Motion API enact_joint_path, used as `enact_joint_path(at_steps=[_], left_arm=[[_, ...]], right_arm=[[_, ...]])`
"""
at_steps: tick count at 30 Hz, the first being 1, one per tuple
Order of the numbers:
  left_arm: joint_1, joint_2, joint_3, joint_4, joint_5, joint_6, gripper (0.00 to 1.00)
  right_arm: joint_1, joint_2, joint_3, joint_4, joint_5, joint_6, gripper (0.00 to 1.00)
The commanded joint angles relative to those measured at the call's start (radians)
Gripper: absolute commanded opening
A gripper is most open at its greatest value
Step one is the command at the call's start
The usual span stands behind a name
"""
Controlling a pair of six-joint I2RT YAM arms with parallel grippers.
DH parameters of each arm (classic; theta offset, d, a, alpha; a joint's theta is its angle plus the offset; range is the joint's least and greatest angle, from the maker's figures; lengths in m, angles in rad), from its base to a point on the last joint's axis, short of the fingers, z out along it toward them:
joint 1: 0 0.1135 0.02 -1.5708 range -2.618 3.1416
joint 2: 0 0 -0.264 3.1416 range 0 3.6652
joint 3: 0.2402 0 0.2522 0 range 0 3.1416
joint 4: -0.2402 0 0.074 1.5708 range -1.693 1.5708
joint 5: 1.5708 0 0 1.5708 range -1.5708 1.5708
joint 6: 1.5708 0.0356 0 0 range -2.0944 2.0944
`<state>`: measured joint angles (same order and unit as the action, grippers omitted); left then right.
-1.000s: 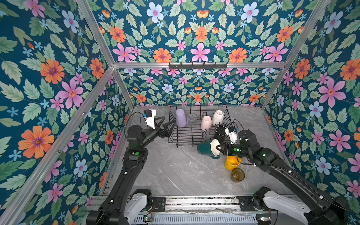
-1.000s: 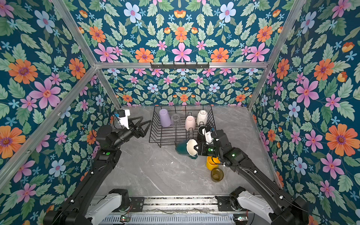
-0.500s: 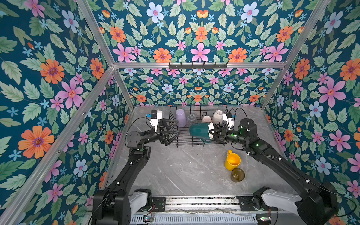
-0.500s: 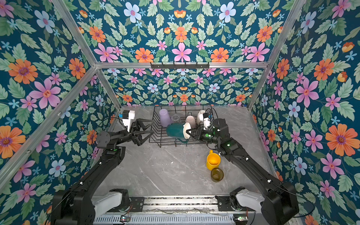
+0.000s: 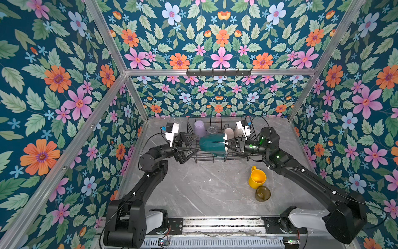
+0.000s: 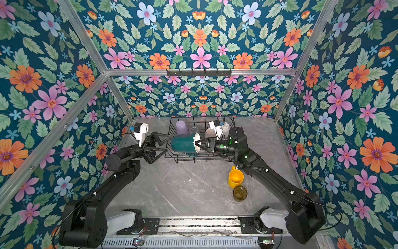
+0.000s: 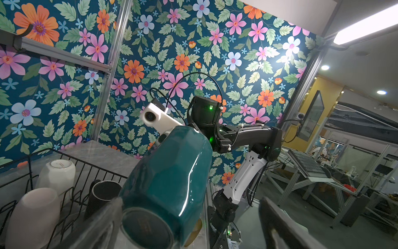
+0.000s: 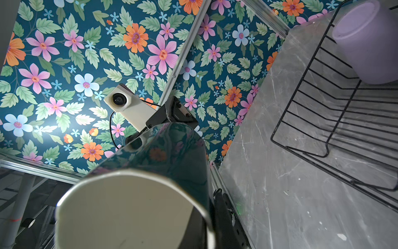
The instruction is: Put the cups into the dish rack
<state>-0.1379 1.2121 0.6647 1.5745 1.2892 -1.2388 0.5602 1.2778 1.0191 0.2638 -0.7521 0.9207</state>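
My right gripper (image 5: 228,143) (image 6: 199,144) is shut on the rim of the dark green cream-lined mug (image 5: 212,144) (image 6: 183,144) (image 7: 168,179) (image 8: 155,155). The mug lies level over the front of the black wire dish rack (image 5: 215,160) (image 6: 187,160) (image 7: 86,163) (image 8: 301,107). My left gripper (image 5: 197,142) (image 6: 168,142) stands open around the mug's base; one finger (image 7: 101,224) is close beside it, the other (image 7: 280,222) well apart. In the rack stand a lilac tumbler (image 5: 199,128) (image 8: 370,43), clear glass (image 5: 212,130), pale pink mug (image 5: 229,133) (image 7: 32,213), white mug (image 6: 225,127) (image 7: 57,174) and black mug (image 7: 103,194).
A yellow mug (image 5: 256,177) (image 6: 235,177) and an amber glass (image 5: 262,193) (image 6: 239,193) stand on the grey marble table, front right of the rack, near my right forearm. A black hook rail (image 5: 218,72) runs along the back wall. Floral walls close three sides.
My right gripper lifted the green mug from the table by the rack's front right corner and carried it left over the rack. My left gripper swung in around the mug's base.
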Motion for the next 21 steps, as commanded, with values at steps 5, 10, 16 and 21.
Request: enact_joint_path(at_steps=[5,10,16,21], left_arm=[[0.0,-0.002,0.004,0.076,0.018,-0.04,0.99],[0.0,0.001,0.004,0.078,0.016,-0.042,0.99],[0.0,-0.002,0.004,0.076,0.017,-0.042,0.99],[0.0,-0.003,0.001,0.078,0.017,-0.043,0.99]], right_arm=[[0.032,0.045,0.059,0.132,-0.042,0.026,0.0],[0.043,0.047,0.067,0.14,-0.05,0.032,0.0],[0.049,0.035,0.072,0.14,-0.045,0.033,0.0],[0.069,0.054,0.097,0.145,-0.046,0.032,0.0]])
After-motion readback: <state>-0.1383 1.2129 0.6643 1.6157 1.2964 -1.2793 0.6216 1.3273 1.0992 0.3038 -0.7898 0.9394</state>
